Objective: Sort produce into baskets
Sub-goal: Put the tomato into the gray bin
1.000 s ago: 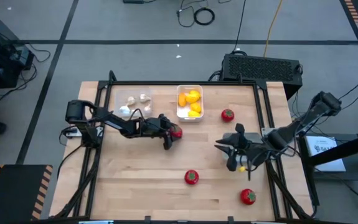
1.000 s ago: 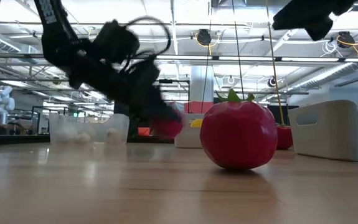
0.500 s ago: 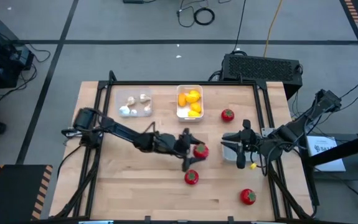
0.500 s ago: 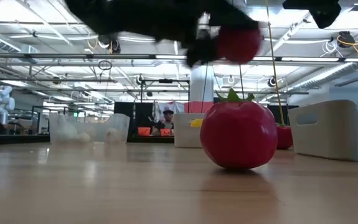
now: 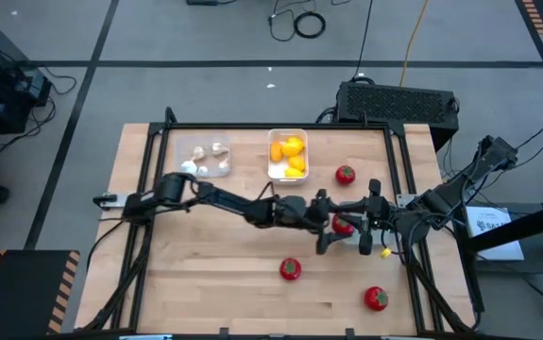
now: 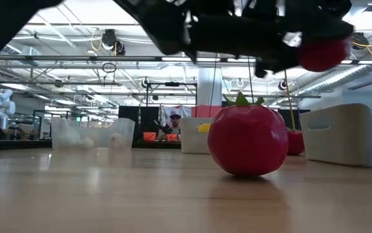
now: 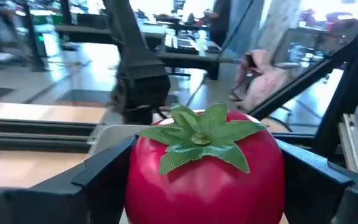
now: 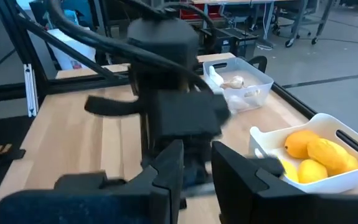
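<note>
tomato (image 7: 203, 165) clamped between the left gripper (image 5: 335, 227) fingers, carried above the table (image 5: 214, 283) just beside the grey tray (image 5: 356, 233) on the right side. best to centre it over the tray before letting go, low enough not to bounce out. right gripper (image 5: 373, 219) hovers close by, fingers narrowly parted and empty; mind contact. tomato glossy red, round, green leafy top upward.

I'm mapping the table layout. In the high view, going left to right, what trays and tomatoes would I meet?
Clear tray → white tray with yellow fruit → front-centre tomato → loose tomato → tomato held in the left gripper → front-right tomato.
</note>
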